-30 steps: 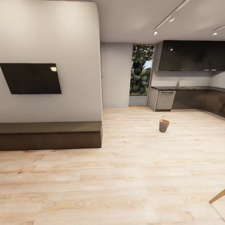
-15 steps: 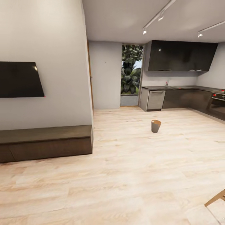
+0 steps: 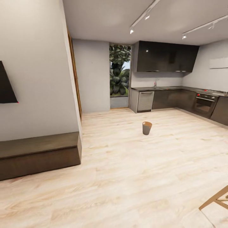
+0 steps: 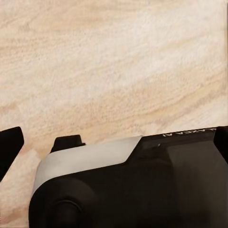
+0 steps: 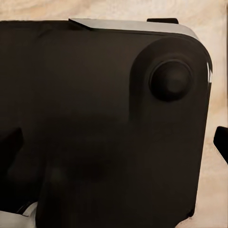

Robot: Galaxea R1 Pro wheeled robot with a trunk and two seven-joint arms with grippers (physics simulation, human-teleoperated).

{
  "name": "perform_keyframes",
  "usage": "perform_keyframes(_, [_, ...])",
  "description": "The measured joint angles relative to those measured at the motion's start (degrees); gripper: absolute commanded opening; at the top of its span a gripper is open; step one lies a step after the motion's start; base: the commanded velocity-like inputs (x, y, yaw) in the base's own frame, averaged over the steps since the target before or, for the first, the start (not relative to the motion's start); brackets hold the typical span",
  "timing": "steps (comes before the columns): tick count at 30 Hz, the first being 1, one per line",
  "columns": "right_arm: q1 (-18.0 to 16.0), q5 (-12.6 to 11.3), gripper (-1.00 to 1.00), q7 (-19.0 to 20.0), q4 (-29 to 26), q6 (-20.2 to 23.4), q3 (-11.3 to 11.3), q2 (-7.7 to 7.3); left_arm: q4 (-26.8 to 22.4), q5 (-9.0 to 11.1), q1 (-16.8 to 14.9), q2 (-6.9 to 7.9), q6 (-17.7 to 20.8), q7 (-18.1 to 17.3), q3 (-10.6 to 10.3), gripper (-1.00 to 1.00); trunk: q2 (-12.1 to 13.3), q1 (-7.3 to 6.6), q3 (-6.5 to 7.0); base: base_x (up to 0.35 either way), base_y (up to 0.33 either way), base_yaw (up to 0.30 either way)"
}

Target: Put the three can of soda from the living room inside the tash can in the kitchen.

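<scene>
Here the head view has swung rightward since a second ago: the wall-mounted TV [image 3: 7, 83] now sits at the frame's edge, while the kitchen cabinets [image 3: 177, 98] and oven [image 3: 204, 104] have come into fuller sight, suggesting the robot is turning toward the kitchen. The tash can [image 3: 147, 128] stands upright on the wood floor [image 3: 133, 177], well ahead; its contents cannot be told. Both grippers are wide open and holding nothing.
</scene>
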Motion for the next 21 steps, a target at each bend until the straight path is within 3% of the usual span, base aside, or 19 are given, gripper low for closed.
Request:
perform_keyframes(6, [-0.01, 0.04, 1.00, -0.31, -0.83, 0.00, -0.01, -0.02, 0.16, 0.06, 0.00, 0.05, -0.05, 0.06, 0.06, 1.00, 0.00, 0.00, 0.00, 0.343, 0.000, -0.069])
perform_keyframes(14, [-0.06, 0.34, 1.00, -0.38, -7.09, 1.95, 0.14, 0.04, -0.10, 0.09, 0.00, 0.12, -0.07, 0.03, 0.08, 1.00, 0.00, 0.00, 0.00, 0.343, 0.000, -0.011])
perform_keyframes(19, [-0.20, 0.54, 1.00, -0.38, -14.10, 9.78, 0.22, -0.04, -0.17, 0.15, 0.00, 0.11, -0.03, -0.01, 0.29, 1.00, 0.00, 0.00, 0.00, 0.343, 0.000, -0.002])
perform_keyframes(20, [-0.23, 0.49, 1.00, -0.39, -19.11, 14.87, 0.21, -0.06, -0.21, 0.21, 0.00, 0.11, 0.12, -0.06, 0.34, 1.00, 0.00, 0.00, 0.01, 0.343, 0.000, -0.001])
perform_keyframes(21, [-0.20, 0.42, 1.00, -0.39, -21.27, 16.73, 0.20, -0.07, -0.21, 0.24, -0.02, 0.08, 0.22, -0.08, 0.36, 1.00, 0.00, 0.00, 0.00, 0.343, 0.000, 0.000])
